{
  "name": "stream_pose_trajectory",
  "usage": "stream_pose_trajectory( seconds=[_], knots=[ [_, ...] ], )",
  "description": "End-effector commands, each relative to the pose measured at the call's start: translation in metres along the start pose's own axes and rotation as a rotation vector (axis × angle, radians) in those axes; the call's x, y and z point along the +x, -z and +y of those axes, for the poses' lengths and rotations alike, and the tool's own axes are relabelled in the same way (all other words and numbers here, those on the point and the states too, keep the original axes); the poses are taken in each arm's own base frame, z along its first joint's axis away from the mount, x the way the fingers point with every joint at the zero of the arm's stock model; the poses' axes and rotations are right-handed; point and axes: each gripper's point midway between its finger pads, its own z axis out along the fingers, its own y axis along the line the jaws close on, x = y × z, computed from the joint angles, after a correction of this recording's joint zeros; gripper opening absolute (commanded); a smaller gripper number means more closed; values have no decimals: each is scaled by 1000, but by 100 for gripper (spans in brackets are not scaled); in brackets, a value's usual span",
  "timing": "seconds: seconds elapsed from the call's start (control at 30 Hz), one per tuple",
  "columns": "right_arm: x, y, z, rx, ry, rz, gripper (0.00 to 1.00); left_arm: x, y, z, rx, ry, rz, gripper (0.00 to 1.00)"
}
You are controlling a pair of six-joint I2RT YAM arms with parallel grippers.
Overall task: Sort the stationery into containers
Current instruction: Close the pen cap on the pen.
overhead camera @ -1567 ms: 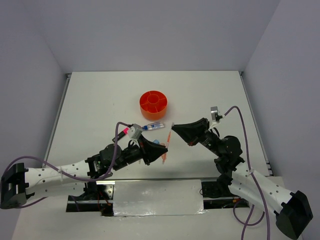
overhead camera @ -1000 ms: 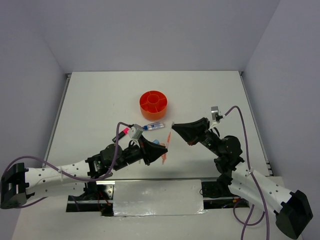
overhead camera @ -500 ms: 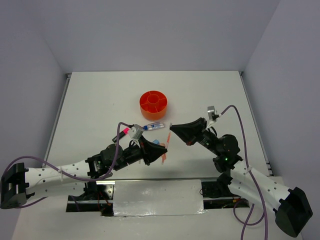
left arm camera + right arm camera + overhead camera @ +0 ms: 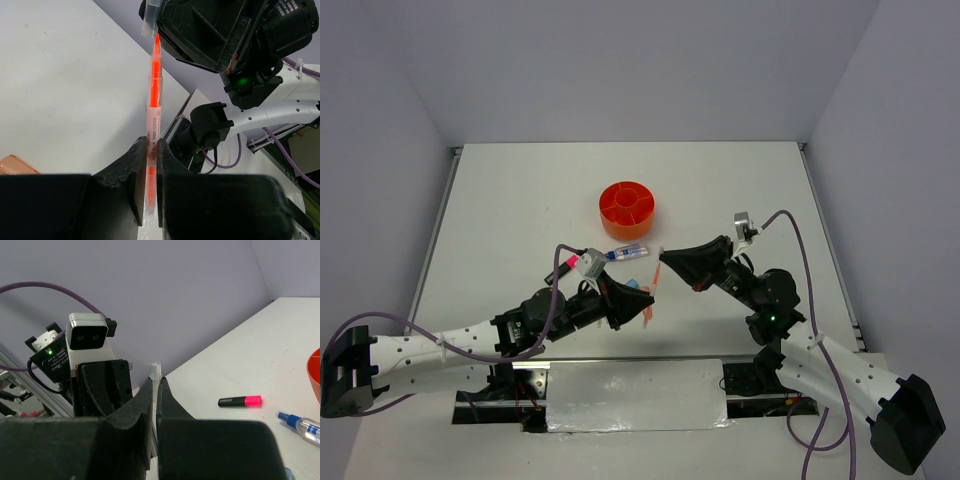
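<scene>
Here the translucent orange highlighter pen [image 4: 153,115] hangs between both arms, clenched low by the left tool [image 4: 148,150] while the right tool [image 4: 155,382] pinches its removed clear cap. Sorting looks barely begun: the round orange plastic tub [image 4: 620,231] seems unfilled, with a pink-capped black highlighter [image 4: 240,401] and a blue-clear marker [image 4: 301,426] lying on the surface [image 4: 520,200]. Items beneath the arms are hidden.

White table [image 4: 520,200] w/ orange tub [image 4: 626,210], blue-clear marker [image 4: 631,251], pink-cap highlighter [image 4: 569,263] & blue eraser [image 4: 638,285] on it.
</scene>
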Motion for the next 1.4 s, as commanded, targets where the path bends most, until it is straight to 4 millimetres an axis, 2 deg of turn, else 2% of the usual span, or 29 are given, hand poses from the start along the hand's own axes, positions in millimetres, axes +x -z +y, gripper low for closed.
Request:
stream_pose_trajectory(
  seconds=[0.0, 0.1, 0.2, 0.3, 0.97, 1.37],
  knots=[
    [-13, -2, 12, -31, 34, -34, 0, -19, -2, -11, 31, -3, -67, 5],
    [-19, -5, 8, 6, 53, -36, 0, -18, -3, -11, 30, -6, -64, 5],
    [-36, -12, 7, 51, 83, -60, 0, -18, -4, -12, 31, -7, -59, 5],
    [-39, -14, 9, 47, 91, -60, 0, -19, -5, -11, 26, -7, -61, 5],
    [-12, -3, 10, -7, 30, -5, 0, -30, -8, -15, 19, -27, -82, 7],
    [-7, -2, 7, -2, 17, 4, 0, -32, -11, -17, 24, -23, -86, 7]
  ],
)
